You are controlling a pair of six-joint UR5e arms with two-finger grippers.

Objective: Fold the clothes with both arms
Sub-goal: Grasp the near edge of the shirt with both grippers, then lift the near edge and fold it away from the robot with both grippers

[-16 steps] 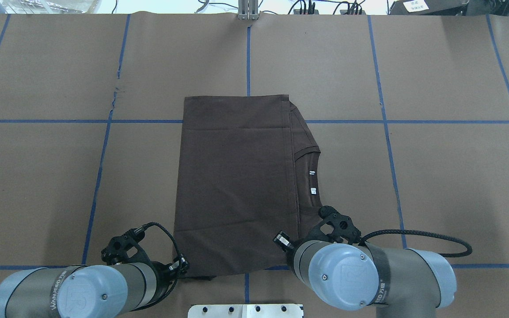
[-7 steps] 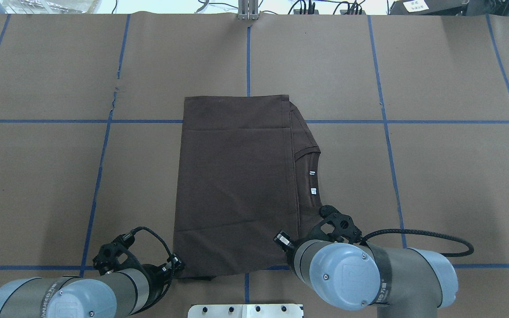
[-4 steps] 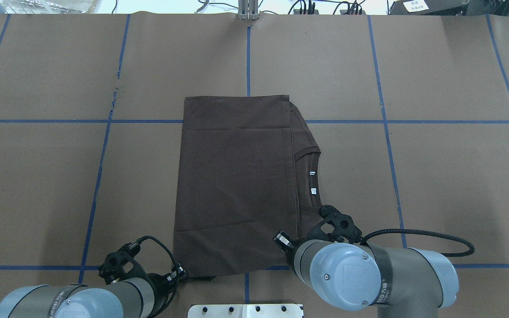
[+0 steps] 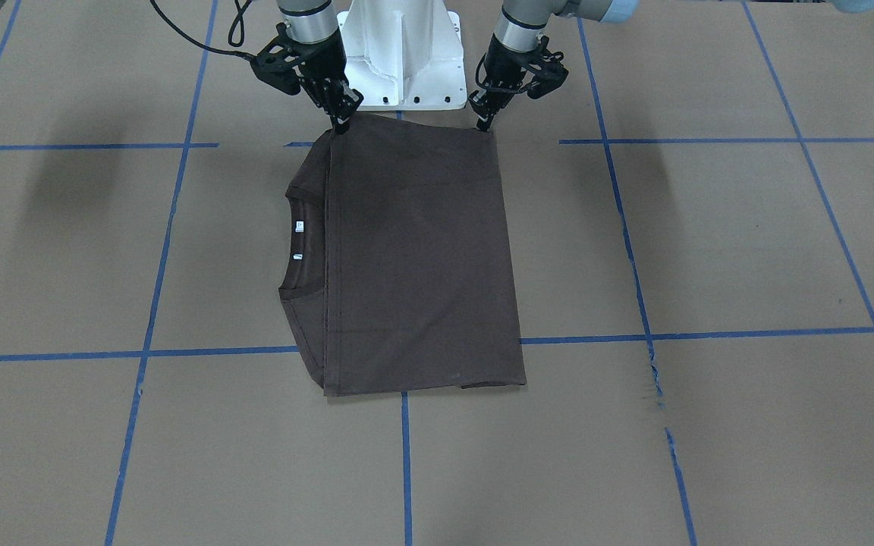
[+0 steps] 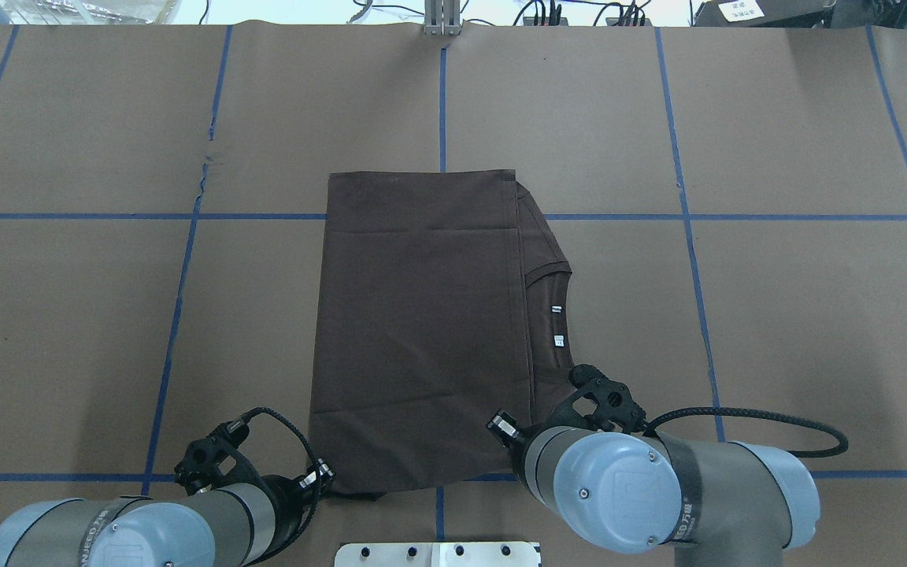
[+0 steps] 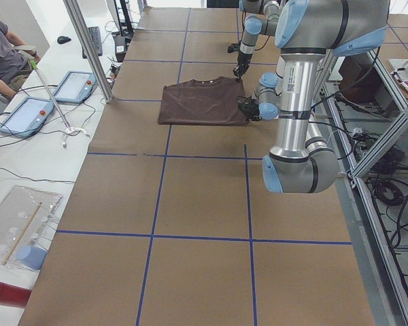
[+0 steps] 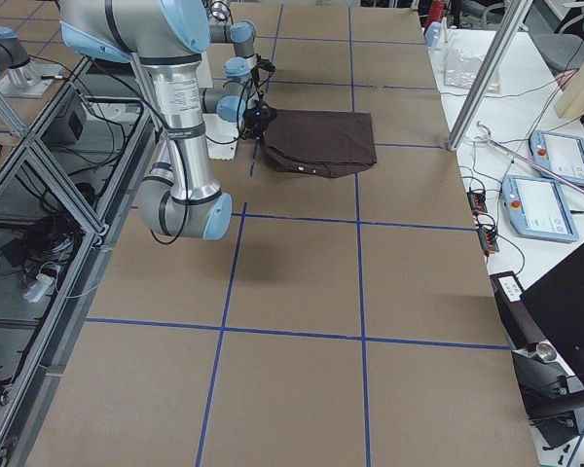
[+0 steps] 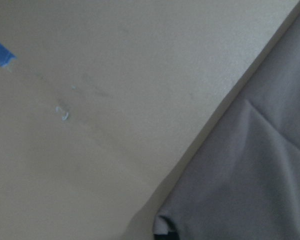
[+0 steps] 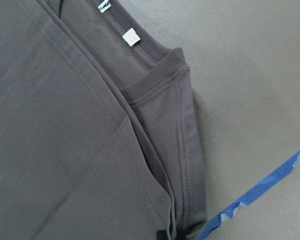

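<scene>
Flat on the brown worktop point(image 5: 776, 315), across the crossing of its blue tape point(image 5: 682, 216) lines, lies the T-shirt point(image 5: 422, 331), folded to a rectangle with the collar point(image 9: 160, 75) side towards the robot's right. Two white tags point(image 5: 557, 324) sit inside the neck; their print is too small to read, even in the right wrist view. A black band point(image 5: 99, 524) on the left arm carries pale lettering of which only "JEED" can be read. In the overhead view the arms cover the jaws. The front view shows the right gripper point(image 4: 340, 125) with its jaws pinched together on the shirt's near corner at the collar side, and the left gripper point(image 4: 484, 123) with its tips at the other near corner; whether the left jaws hold cloth I cannot tell. Only the right wrist view gives the double stitching and stacked layers at that corner, beside a torn strip of tape. The left wrist view, blurred, shows a curled shirt corner against bare worktop. The front view shows the white pedestal point(image 4: 403, 53). The left-end view adds two tablets point(image 6: 27, 115) and a seated person point(image 6: 3, 51) on a side table.
</scene>
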